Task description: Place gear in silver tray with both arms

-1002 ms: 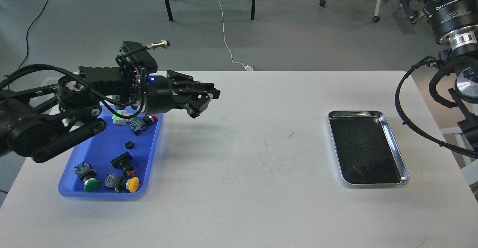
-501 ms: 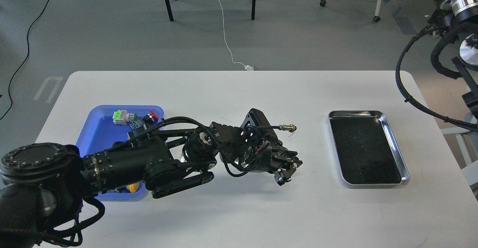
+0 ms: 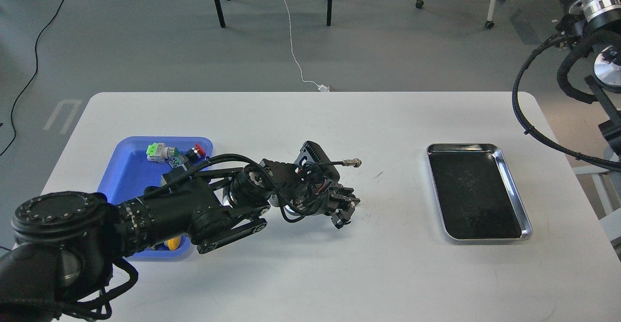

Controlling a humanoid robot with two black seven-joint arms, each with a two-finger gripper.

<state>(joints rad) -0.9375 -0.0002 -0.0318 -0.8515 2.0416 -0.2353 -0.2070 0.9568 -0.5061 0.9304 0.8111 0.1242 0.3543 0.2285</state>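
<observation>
The silver tray [image 3: 515, 191] lies empty on the right side of the white table, its dark bottom bare. My left arm reaches from the lower left across the table's middle. Its gripper [image 3: 343, 217] points down close to the tabletop, well left of the silver tray. Its fingers are dark and bunched, so I cannot tell whether they hold anything. No gear shows; my left arm covers much of the blue tray. My right arm [image 3: 584, 7] stands high at the top right, and its gripper is cut off by the frame's edge.
The blue plastic tray [image 3: 127, 167] sits at the left with a green-white switch [image 3: 156, 152], a red button [image 3: 198, 150] and a yellow cap [image 3: 172, 243] showing. A black cable loop [image 3: 521, 118] hangs from my right arm past the table's right edge.
My left gripper swung from right of the blue tray down to the table's middle, then drew back a little to the left. My right gripper rose out of the frame.
</observation>
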